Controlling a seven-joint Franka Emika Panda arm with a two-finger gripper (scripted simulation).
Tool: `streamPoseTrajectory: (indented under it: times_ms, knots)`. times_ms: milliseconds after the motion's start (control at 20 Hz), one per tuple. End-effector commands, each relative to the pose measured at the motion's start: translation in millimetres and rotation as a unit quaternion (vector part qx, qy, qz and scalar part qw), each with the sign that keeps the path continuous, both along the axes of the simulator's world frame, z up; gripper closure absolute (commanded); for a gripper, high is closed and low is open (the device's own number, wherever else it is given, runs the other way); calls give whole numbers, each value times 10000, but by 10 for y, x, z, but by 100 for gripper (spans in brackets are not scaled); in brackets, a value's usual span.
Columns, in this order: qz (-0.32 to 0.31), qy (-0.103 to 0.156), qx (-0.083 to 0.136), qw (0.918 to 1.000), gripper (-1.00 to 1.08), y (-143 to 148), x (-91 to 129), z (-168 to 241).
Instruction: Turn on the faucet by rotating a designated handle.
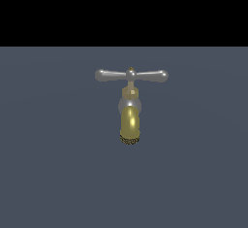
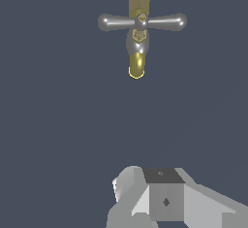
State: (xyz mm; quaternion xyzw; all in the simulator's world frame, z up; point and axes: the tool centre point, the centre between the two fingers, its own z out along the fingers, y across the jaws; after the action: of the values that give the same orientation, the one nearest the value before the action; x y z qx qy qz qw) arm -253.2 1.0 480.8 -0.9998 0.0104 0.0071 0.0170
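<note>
The faucet (image 1: 130, 110) stands alone on the flat grey-blue floor (image 1: 53, 164). Its brass-gold spout (image 1: 130, 122) curves toward the camera and ends in a speckled rim. The handle (image 1: 131, 75), a silver crossbar with rounded ends and a small brass cap, lies level across the top. In the wrist view the faucet (image 2: 137, 52) is seen from above with the handle (image 2: 142, 22) across it. Only a grey blocky part of my gripper (image 2: 164, 198) shows at the picture's edge, well apart from the faucet. Its fingers cannot be made out. The arm does not show in the exterior view.
Only the grey-blue floor shows around the faucet (image 2: 58, 125); a black band fills the exterior view above the floor's far edge (image 1: 124, 13).
</note>
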Motion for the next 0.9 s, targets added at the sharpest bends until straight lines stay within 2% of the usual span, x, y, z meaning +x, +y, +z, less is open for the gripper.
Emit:
streamPoseTrajectory:
  times_ms: [0, 400, 850]
  knots:
    - [0, 0, 0, 10000, 108, 0, 0, 0]
    - [227, -72, 135, 9996, 108, 111, 49, 66]
    - [161, -68, 164, 9997, 108, 121, 92, 59]
